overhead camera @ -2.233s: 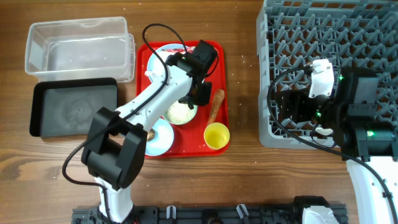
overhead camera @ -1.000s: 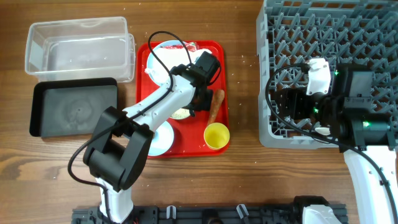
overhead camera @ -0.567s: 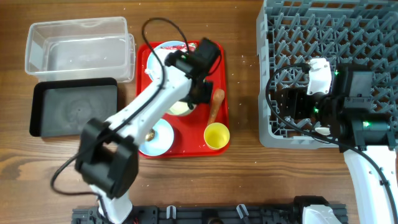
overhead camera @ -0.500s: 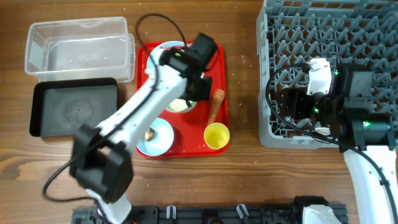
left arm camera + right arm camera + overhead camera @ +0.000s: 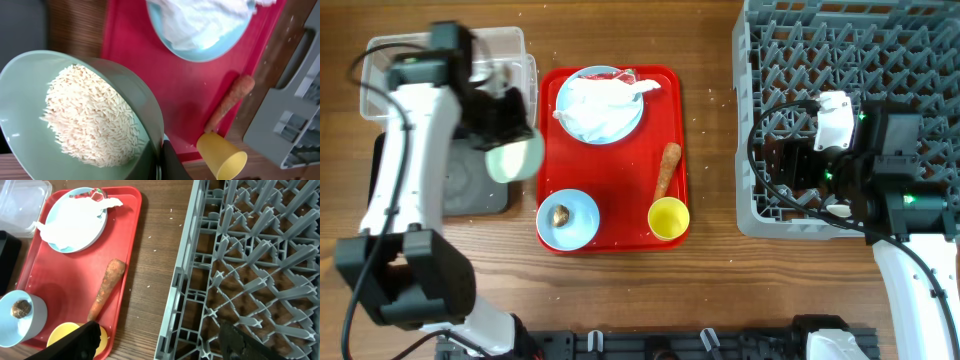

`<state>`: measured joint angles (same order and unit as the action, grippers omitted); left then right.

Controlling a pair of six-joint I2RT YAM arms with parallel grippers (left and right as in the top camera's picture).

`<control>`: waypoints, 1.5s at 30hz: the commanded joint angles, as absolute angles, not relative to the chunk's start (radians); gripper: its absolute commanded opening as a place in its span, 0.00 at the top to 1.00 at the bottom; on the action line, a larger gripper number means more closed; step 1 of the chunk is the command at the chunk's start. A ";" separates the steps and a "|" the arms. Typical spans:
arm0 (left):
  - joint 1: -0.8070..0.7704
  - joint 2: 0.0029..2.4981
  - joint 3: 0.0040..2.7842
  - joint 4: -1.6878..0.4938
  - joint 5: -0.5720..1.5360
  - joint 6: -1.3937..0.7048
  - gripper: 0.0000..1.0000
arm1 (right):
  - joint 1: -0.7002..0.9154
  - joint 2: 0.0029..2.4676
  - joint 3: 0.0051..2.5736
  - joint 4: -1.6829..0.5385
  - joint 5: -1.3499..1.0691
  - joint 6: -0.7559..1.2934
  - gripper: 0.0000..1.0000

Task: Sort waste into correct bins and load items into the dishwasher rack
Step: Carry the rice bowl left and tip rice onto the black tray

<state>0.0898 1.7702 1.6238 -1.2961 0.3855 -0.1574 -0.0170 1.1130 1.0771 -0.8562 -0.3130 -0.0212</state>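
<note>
My left gripper point(image 5: 508, 132) point(image 5: 161, 162) is shut on the rim of a mint bowl point(image 5: 516, 158) point(image 5: 30, 100) full of white rice grains point(image 5: 90, 120). It holds the bowl above the right end of the black tray point(image 5: 425, 180), beside the clear tub point(image 5: 440, 70). On the red tray point(image 5: 620, 190) are a pale blue plate point(image 5: 582, 92) with crumpled white tissue point(image 5: 600, 100), an orange carrot piece point(image 5: 667, 170), a yellow cup point(image 5: 668, 218) and a blue bowl point(image 5: 575, 225) with a brown lump point(image 5: 560, 215). A red wrapper point(image 5: 94, 194) lies at the plate's rim. My right gripper point(image 5: 800, 170) point(image 5: 162, 345) is open over the front left of the grey dishwasher rack point(image 5: 850, 60).
Bare wooden table shows between the red tray and the rack point(image 5: 250, 270). The rack fills the right side. My left arm crosses over the black tray and the tub's near edge. A black rail point(image 5: 650, 345) runs along the front edge.
My left gripper lifted the rice bowl off the red tray and carried it left, to above the black tray beside the tub. The right arm has not moved.
</note>
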 commanded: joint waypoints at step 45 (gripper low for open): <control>0.973 1.936 1.423 -1.319 1.577 0.223 0.96 | -0.020 1.121 1.102 -0.873 -0.307 -0.023 0.22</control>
<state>0.9550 1.9282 1.4277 -1.3060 1.5322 0.2394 -0.0170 1.1130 1.0771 -0.8719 -0.3130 -0.0212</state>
